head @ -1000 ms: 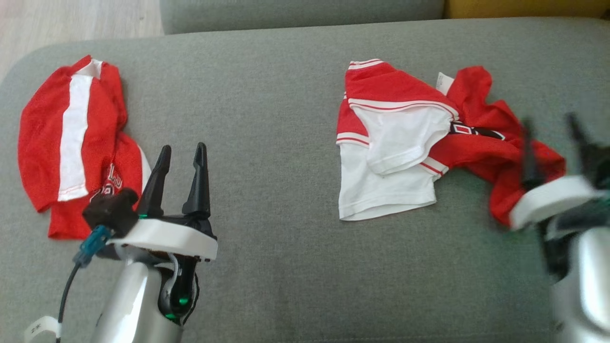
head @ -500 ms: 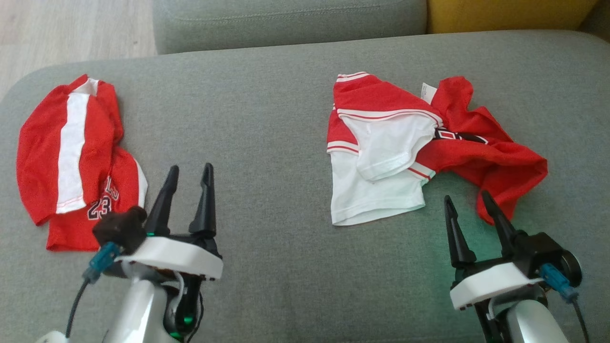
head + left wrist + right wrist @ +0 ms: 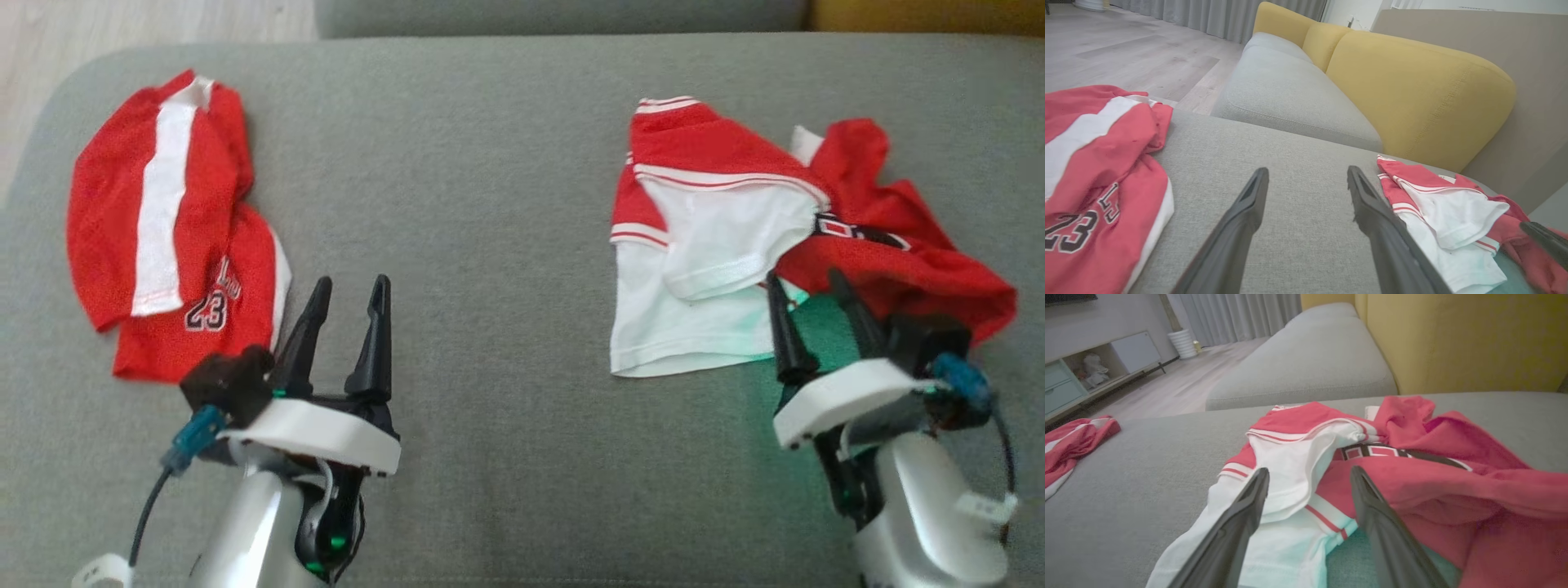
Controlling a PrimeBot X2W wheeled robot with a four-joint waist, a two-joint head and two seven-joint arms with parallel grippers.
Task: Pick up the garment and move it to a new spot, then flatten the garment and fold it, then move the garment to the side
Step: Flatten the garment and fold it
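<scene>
At the near right of the grey sofa cushion (image 3: 490, 245), the right gripper (image 3: 802, 279) holds its fingers (image 3: 785, 335) wide and empty, tips over the near edge of the crumpled garment (image 3: 710, 237), which lies directly ahead, long axis running left to right. Fabric: soft white knit lapped over limp red mesh, bunched. The left gripper (image 3: 353, 282), also wide and empty, is well apart; folded red shorts (image 3: 163, 229) lie beyond it.

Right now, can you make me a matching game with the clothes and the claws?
1. shorts with 23
2. red and white shirt
3. left claw
4. right claw

A. open, tips at the shirt
B. crumpled, on the robot's right
C. open, over bare grey cushion
D. lying on the robot's left

Pairs: 1-D, 2-B, 3-C, 4-A
</scene>
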